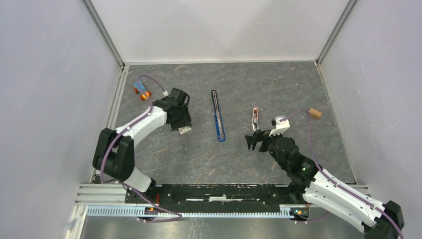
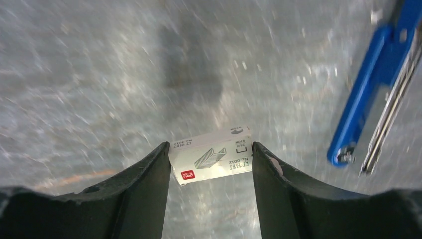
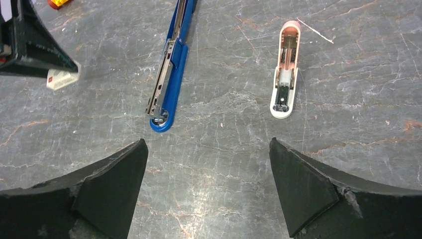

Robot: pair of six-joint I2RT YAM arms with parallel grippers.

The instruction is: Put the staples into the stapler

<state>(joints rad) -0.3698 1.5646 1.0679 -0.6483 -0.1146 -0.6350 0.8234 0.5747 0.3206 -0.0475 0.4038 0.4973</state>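
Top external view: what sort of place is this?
Probably a lab robot test cell: plain white panel walls on aluminium posts enclose a grey stone-patterned table, two white-and-black robot arms are bolted to a metal rail at its near edge, and props are few, like the slim blue opened stapler.

Upside-down "No.0012" printed on white staple box (image 2: 211,157), red logo illegible

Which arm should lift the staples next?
Left: the left gripper brackets the staple box, fingers against both sides. The right gripper hangs open and empty, beyond the stapler.
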